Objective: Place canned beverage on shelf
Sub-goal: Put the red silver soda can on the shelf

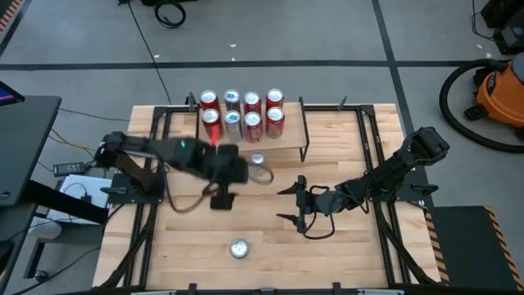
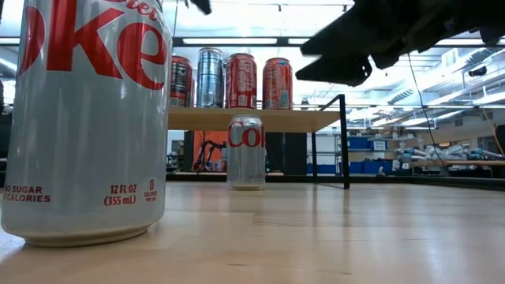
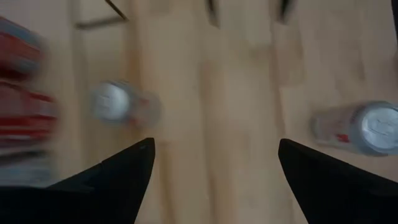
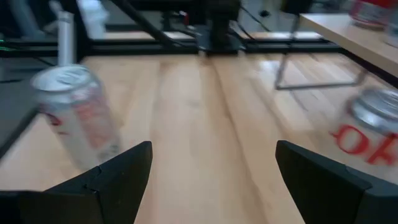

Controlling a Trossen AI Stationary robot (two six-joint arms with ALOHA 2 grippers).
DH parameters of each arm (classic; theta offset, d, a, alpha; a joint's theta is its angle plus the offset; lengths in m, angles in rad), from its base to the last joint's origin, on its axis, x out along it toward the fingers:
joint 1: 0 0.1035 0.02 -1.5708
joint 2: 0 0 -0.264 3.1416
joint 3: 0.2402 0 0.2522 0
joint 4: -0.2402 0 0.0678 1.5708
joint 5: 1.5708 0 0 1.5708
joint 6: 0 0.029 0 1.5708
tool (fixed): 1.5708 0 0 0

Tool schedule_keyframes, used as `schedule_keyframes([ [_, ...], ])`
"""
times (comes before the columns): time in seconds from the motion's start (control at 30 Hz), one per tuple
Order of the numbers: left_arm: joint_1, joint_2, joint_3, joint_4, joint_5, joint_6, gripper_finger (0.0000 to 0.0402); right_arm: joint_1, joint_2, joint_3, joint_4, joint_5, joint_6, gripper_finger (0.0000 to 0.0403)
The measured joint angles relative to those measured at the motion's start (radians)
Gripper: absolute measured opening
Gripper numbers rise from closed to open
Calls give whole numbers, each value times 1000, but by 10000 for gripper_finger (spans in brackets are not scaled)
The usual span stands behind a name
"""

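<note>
**Two silver cans loose, both arms empty**

Closest to the low camera stands a silver can (image 2: 85,118), upright on the wooden surface (image 2: 316,237) at its front edge, well apart from everything else. A second silver can (image 1: 258,159) stands upright just in front of the shelf (image 1: 286,146), whose top board already carries eight cans in two rows, red and silver mixed. The right end of the board looks bare.

The left gripper (image 1: 223,195) hangs over the middle of the surface, near the second can but not touching it, jaws spread wide with nothing between them. The right gripper (image 1: 288,205) waits to the right of centre, jaws likewise released and empty.

The step in hand appears to be reaching for the can by the shelf. To do it well, the left arm should line its spread jaws squarely on either side of the can's body, come down to about mid-height so the grip sits below the rim, and close only once the can is centred. It should lift straight up, clear the board's front edge and the row of cans, and aim for the bare right end
</note>
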Motion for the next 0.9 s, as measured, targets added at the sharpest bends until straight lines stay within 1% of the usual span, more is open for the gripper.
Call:
schedule_keyframes([
  [0.1,-71,0,-113,52,-5,-69,353,-4,6,0,-28,40,34,352],
  [0.17,-117,0,-191,119,-37,-92,352,-11,26,0,-30,70,59,352],
  [0.27,-174,0,-294,230,-77,-95,348,-25,74,0,14,112,76,352],
  [0.37,-204,-25,-383,339,-107,-97,337,-36,117,7,49,161,75,352],
  [0.47,-211,-73,-483,453,-123,-103,321,-50,157,32,51,197,55,352],
  [0.63,-211,-152,-657,623,-157,-107,297,-91,238,79,53,226,31,352],
  [0.73,-200,-180,-749,709,-203,-110,289,-123,277,103,60,227,19,352],
  [0.9,-151,-188,-892,873,-226,-131,286,-187,295,108,64,202,32,352],
])
